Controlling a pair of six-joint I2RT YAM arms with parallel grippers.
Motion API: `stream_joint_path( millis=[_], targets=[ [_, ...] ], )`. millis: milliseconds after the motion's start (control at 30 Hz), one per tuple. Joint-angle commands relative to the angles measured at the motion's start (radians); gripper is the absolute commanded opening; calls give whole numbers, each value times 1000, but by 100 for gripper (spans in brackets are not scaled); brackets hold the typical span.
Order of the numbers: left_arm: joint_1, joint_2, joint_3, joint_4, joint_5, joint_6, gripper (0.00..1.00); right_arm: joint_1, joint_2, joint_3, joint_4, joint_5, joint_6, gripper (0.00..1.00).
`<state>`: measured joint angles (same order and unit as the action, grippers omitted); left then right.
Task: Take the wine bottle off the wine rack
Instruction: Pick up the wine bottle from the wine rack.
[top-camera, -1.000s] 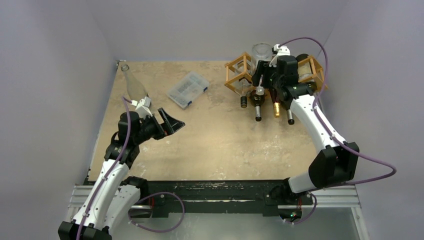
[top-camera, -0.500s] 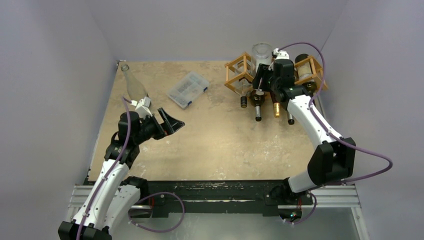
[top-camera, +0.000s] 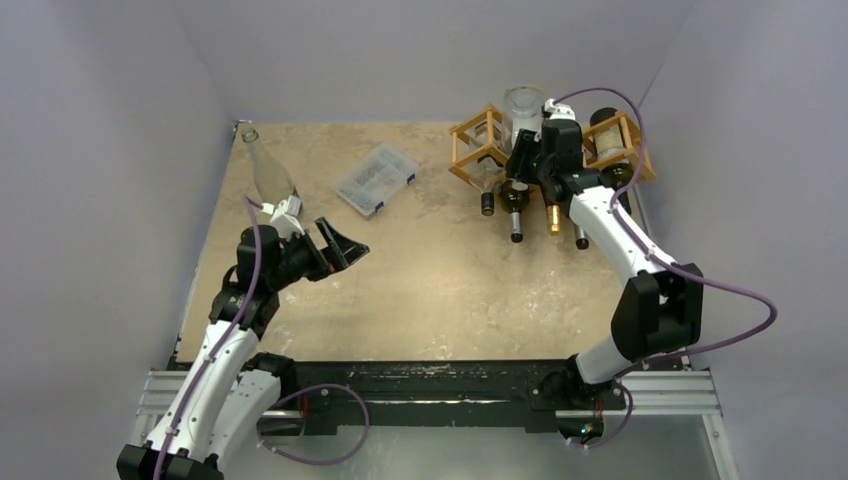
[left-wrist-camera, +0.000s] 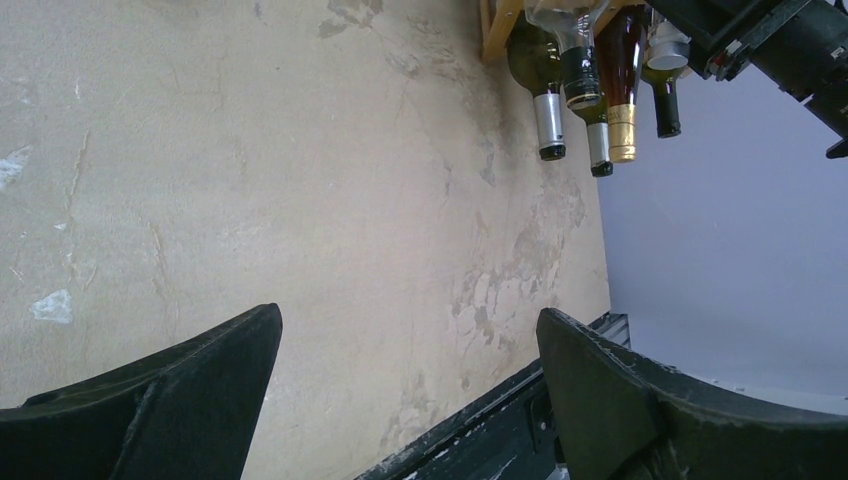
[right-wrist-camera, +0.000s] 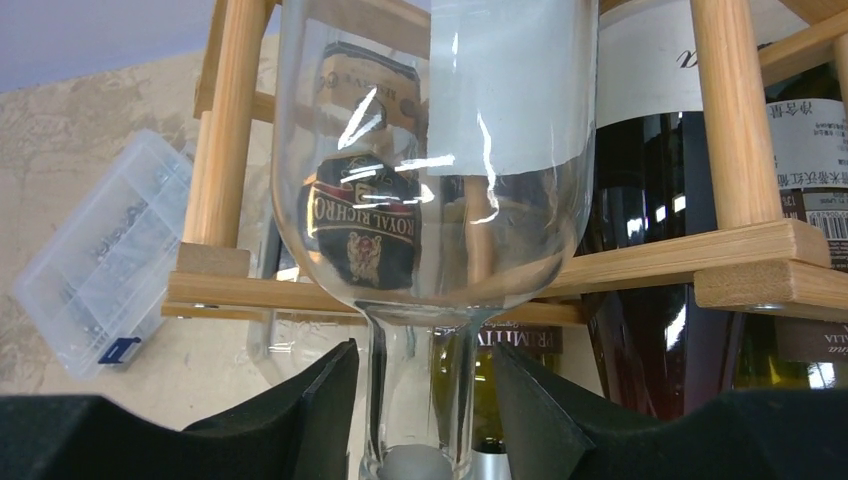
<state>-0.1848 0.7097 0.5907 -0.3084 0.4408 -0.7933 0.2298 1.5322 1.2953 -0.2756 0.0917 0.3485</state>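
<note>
1. Far left, a loose bottle (top-camera: 265, 165) lies on the bench (top-camera: 420, 270) near the back corner. It's not on anything, so it's not the job here.
2. The left hand (top-camera: 338, 243) hovers over the bench with fingers spread wide, holding nothing.
3. A plastic box (top-camera: 377, 178) sits well apart from the rack, and it's irrelevant too.
4. The rack (top-camera: 470, 150) is at the back right and full of dark bottles (top-camera: 516, 215), necks pointing at the near edge. The clear bottle (right-wrist-camera: 430, 150) lies in it, neck toward the arm.
5. The right hand (right-wrist-camera: 425, 400) is right at the rack with a finger on each side of that clear neck. There's a sliver of gap on both sides, so it looks unclamped. This looks like the grasp step. Next it needs to squeeze the neck, then pull straight back along the bottle's length. That should keep the wide body from snagging the rods or knocking the dark bottles.
</note>
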Motion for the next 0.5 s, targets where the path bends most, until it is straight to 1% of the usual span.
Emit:
stream_joint_path(
  millis=[0,300,467],
  targets=[
    [-5,-19,-6,29,-7,-5,100,6,12,7,34,20,21,55],
    [-5,-19,-7,30,-8,-6,100,6,24,9,40,-10,48,53],
    [-5,-21,-8,29,-6,-7,100,6,29,6,45,-9,50,44]
  ],
)
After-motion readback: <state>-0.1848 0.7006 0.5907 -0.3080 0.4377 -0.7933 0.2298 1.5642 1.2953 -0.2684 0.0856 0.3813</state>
